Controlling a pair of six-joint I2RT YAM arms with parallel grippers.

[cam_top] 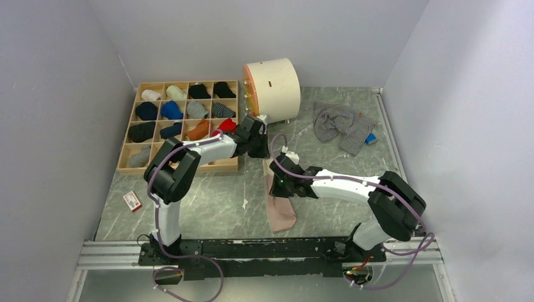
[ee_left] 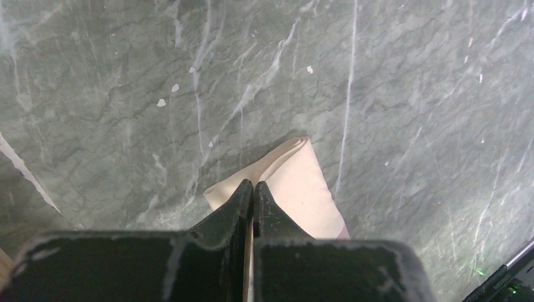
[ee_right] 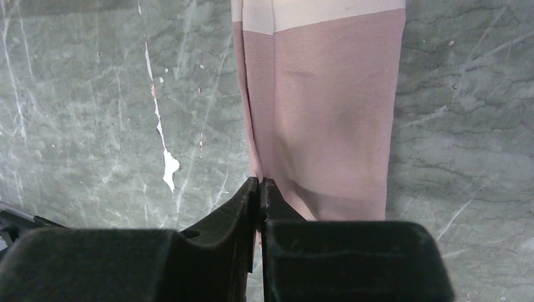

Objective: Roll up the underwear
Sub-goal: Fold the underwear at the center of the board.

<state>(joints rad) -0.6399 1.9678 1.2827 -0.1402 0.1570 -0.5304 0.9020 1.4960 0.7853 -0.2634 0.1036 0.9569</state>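
The pink underwear [cam_top: 281, 214] is found folded into a long narrow strip at the middle of the table [cam_top: 208, 201], running from the near side toward the far side. Its far end, a pale rounded fold, is gripped by the left gripper [ee_left: 252, 185], whose fingers are clenched tight with a sliver of cloth seen in the slit between them. A shadow is noted beside this fold, but whether the end is lifted off the marble cannot be told. Nearer along the strip, one long edge is nipped by the right gripper [ee_right: 260, 182], its fingers likewise pressed together on the cloth. The rest of the strip is spread ahead of them, and a paler band crosses the part farthest from the tips. Bare marble is seen on both sides of the strip, widest on the left, where a small red-and-white box [cam_top: 132, 201] lies well apart. The striped underwear [cam_top: 340, 126] is crumpled at the far right, well apart from both grippers, with a blue block [cam_top: 371, 139] just beside it near the right wall. A wooden tray [cam_top: 189, 82] of rolled socks is set at the far left, and a cream drum [cam_top: 274, 88] stands behind the left gripper.
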